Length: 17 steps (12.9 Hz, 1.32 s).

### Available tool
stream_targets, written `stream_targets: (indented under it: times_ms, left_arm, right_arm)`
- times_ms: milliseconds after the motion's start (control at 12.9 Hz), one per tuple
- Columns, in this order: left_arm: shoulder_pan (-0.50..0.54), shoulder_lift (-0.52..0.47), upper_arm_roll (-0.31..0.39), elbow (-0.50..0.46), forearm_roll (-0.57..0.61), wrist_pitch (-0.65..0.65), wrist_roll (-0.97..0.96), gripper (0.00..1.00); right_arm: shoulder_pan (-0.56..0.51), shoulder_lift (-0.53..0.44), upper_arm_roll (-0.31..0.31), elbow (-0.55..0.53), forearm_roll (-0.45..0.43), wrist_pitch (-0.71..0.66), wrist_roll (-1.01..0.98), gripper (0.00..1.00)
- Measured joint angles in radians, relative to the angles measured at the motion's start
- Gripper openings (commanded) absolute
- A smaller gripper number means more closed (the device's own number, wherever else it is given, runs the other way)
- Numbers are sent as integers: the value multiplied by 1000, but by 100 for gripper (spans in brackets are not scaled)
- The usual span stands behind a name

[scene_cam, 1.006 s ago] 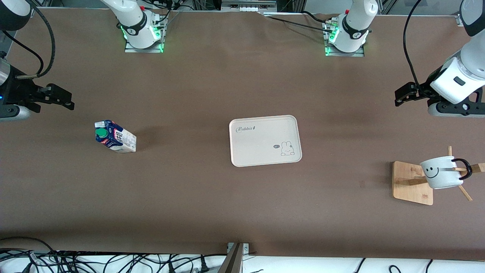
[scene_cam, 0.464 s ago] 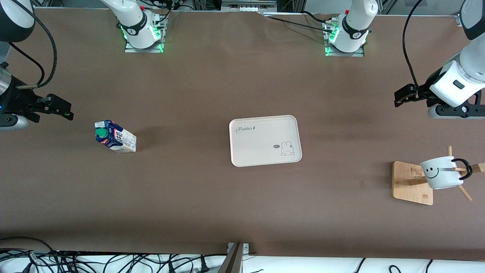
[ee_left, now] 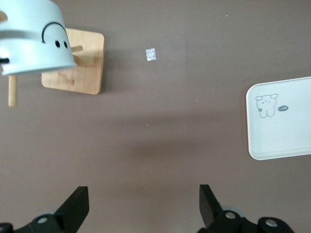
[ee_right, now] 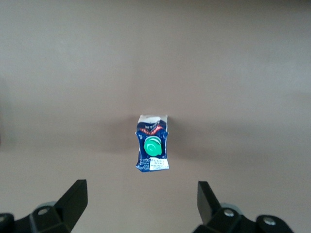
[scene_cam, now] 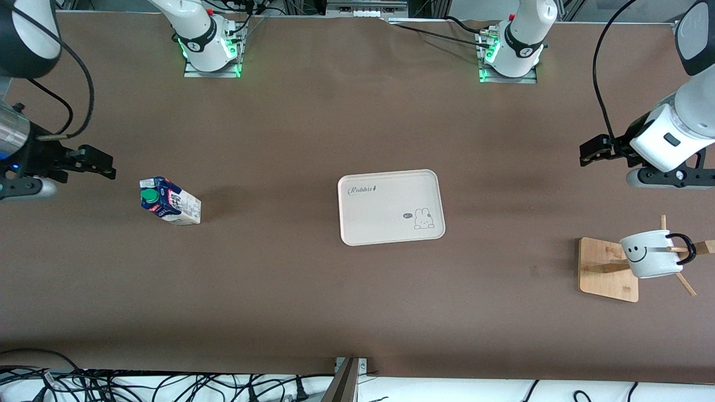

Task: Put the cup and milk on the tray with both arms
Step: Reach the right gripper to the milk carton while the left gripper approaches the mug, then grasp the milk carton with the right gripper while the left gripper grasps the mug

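Brown table, tray at its centre, milk toward the right arm's end, cup hung on wooden rack at the left arm's end, right gripper open over bare table beside the milk, left gripper open over bare table, cables along the near edge

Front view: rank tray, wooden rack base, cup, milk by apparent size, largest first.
1. tray, clearly the largest.
2. wooden rack base.
3. cup and milk: too close to rank. The cup hangs on the rack's pegs, raised toward the camera, so it may look bigger than it is.
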Motion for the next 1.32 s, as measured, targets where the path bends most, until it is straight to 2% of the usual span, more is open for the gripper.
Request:
stream_targets:
  times_ms: [232, 464, 774, 1006, 1315]
  left_arm:
    - [5, 16, 3, 0, 73, 72, 128, 100]
    - [13, 38, 5, -3, 131, 100, 246, 100]
    - [78, 103, 5, -10, 141, 175, 404, 99]
    - [92, 145, 5, -10, 141, 241, 505, 100]
    - [96, 154, 3, -9, 141, 269, 619, 100]
  right_arm:
    - [1, 55, 0, -84, -1, 90, 3, 100]
    - [1, 60, 0, -232, -1, 235, 27, 100]
    - [0, 54, -1, -352, -1, 343, 34, 98]
    - [0, 45, -2, -397, -1, 355, 35, 80]
    - [0, 39, -6, -408, -1, 356, 36, 55]
